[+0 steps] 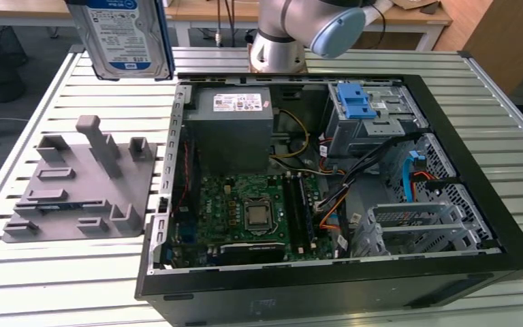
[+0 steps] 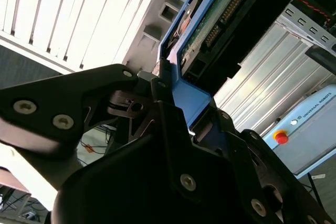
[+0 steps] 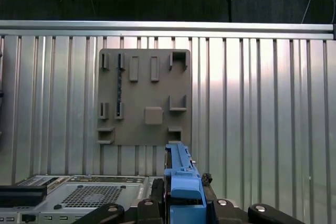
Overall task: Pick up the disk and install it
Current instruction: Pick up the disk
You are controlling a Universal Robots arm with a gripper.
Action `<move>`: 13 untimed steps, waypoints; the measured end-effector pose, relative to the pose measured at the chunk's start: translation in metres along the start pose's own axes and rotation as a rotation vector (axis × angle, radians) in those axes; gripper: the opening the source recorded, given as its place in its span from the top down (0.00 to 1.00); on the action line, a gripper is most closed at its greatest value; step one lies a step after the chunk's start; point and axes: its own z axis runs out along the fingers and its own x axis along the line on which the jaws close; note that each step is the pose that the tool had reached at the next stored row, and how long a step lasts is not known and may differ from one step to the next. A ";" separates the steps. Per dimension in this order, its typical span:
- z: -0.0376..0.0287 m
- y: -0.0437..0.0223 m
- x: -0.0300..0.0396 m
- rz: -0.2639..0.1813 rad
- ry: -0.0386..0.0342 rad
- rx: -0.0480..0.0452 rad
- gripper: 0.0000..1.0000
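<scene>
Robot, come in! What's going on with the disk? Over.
Gripper shut on disk. Disk in the air, outside case, not installed. Nothing else touching it.

We see a silver rectangular disk (image 1: pixel 123 37), its white-and-blue label (image 1: pixel 112 20), blue plastic rails (image 3: pixel 184 182), a grey plastic fixture (image 1: pixel 75 184) and a pale ribbed metal bench (image 1: pixel 62 272).
</scene>
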 end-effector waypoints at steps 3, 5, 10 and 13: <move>-0.0001 -0.0002 0.0046 0.000 0.0000 -0.0001 0.64; -0.0001 -0.0006 0.0065 0.000 0.0000 0.0000 0.64; -0.0004 -0.0086 0.0073 0.000 0.0000 -0.0004 0.64; -0.0007 -0.0164 0.0073 0.000 0.0000 -0.0009 0.64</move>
